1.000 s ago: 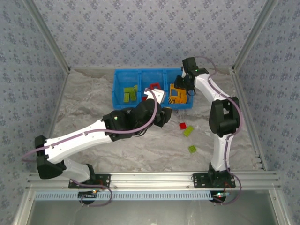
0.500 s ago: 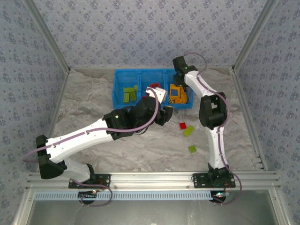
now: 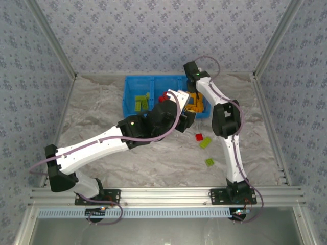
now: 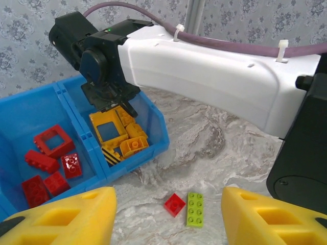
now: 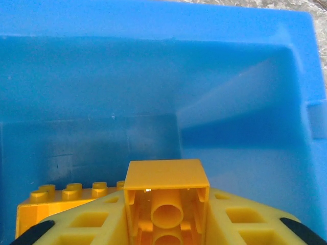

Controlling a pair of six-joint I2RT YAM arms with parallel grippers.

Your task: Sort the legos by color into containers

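One yellow brick (image 5: 166,176) sits pinched in the right gripper (image 5: 166,219), low over the blue bin's (image 5: 230,76) yellow compartment: drop-off step. The next move likely just needs the fingers spread. Left gripper (image 4: 168,219) is spread, empty, over a red brick (image 4: 174,204) and a green brick (image 4: 194,209) on the table (image 4: 230,148).

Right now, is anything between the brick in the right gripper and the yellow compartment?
Nothing visible. The right gripper holds the orange-yellow brick inside the mouth of the right compartment, with bare blue plastic ahead of it. A yellow brick already in there lies off to the side, not in the path.
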